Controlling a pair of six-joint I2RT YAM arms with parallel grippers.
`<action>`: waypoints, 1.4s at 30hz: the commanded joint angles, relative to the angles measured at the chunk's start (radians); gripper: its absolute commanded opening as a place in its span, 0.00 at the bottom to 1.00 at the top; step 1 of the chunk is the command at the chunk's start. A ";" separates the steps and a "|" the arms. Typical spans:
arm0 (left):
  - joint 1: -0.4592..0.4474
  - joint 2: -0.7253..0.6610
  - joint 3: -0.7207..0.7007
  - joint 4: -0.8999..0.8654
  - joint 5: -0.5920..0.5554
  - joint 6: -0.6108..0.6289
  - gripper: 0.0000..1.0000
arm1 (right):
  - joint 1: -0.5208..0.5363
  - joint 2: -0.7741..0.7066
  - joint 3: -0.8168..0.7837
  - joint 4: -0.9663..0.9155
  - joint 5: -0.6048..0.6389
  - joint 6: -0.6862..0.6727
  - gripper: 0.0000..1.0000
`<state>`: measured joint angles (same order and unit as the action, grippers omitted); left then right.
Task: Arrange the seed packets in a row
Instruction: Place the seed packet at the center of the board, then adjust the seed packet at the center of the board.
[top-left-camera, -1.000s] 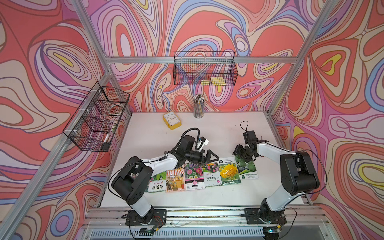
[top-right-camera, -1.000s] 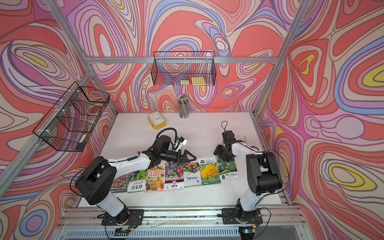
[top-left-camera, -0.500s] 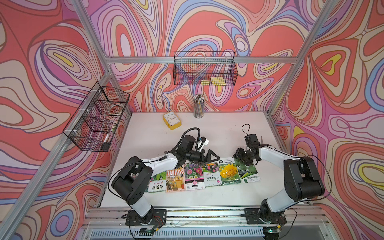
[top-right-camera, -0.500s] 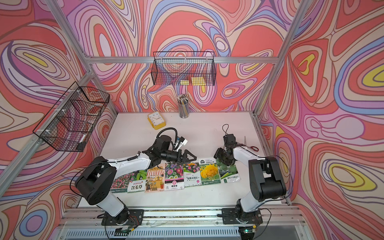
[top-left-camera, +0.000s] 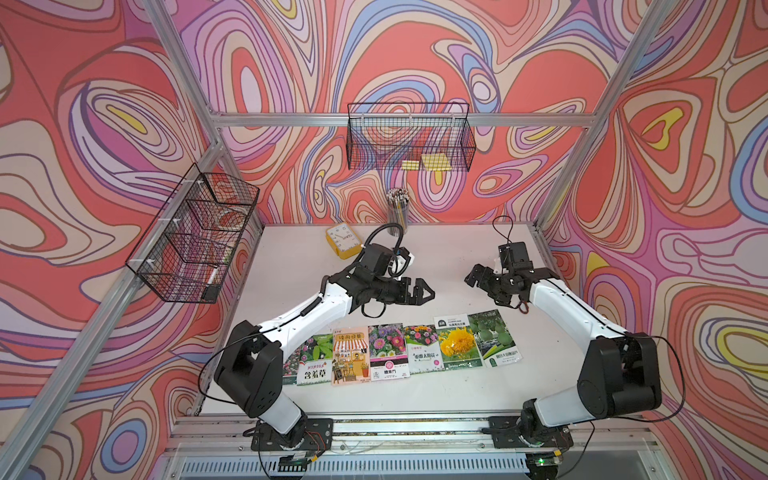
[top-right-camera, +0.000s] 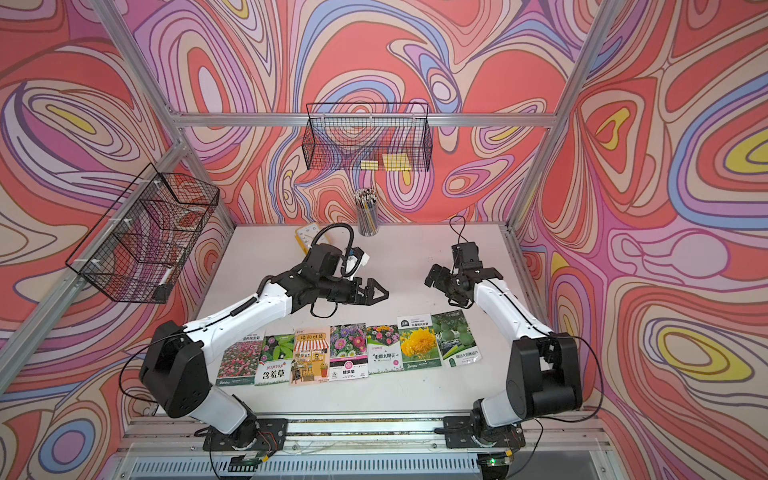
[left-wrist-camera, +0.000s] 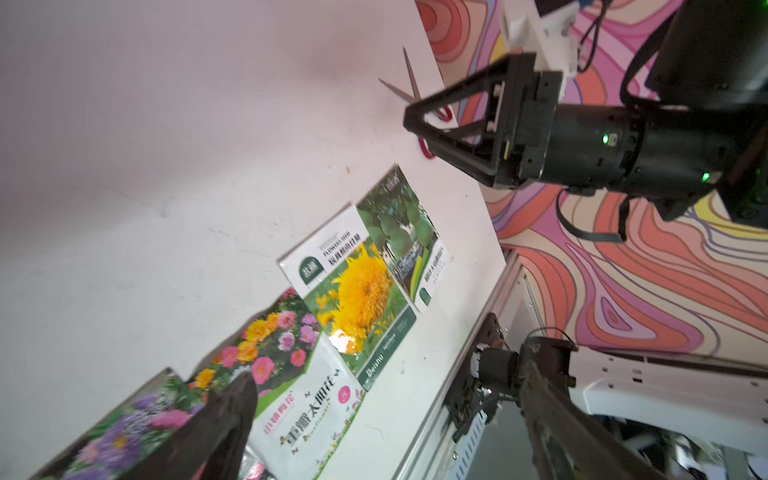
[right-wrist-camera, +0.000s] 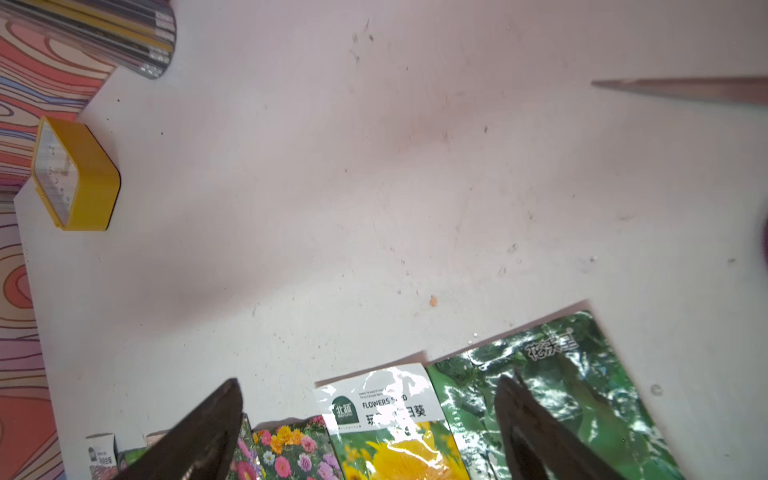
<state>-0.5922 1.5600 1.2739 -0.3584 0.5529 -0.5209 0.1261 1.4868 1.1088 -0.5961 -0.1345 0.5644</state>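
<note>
Right gripper (top-left-camera: 478, 279) had lifted off the green gourd packet (top-left-camera: 496, 338), jaws now apart and empty – left gripper (top-left-camera: 426, 291) likewise spread wide, holding nothing – leaving all seven seed packets (top-right-camera: 348, 351) flat, side by side along the table's (top-left-camera: 436, 399) near edge, row apparently done.

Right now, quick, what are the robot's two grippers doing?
Left gripper: jaws open, holding nothing.
Right gripper: jaws open, holding nothing.
</note>
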 joint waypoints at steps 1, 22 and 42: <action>0.084 -0.072 0.065 -0.292 -0.172 0.122 0.99 | 0.006 -0.003 0.035 -0.052 0.172 -0.059 0.96; 0.317 -0.288 -0.082 -0.301 -0.242 0.072 0.99 | -0.267 0.146 -0.188 0.023 0.027 -0.004 0.98; 0.318 -0.298 -0.133 -0.226 -0.199 0.067 0.99 | -0.301 -0.119 -0.494 0.065 -0.091 0.207 0.98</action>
<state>-0.2775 1.2766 1.1366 -0.6010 0.3397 -0.4492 -0.1772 1.3777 0.6559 -0.4107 -0.2169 0.7334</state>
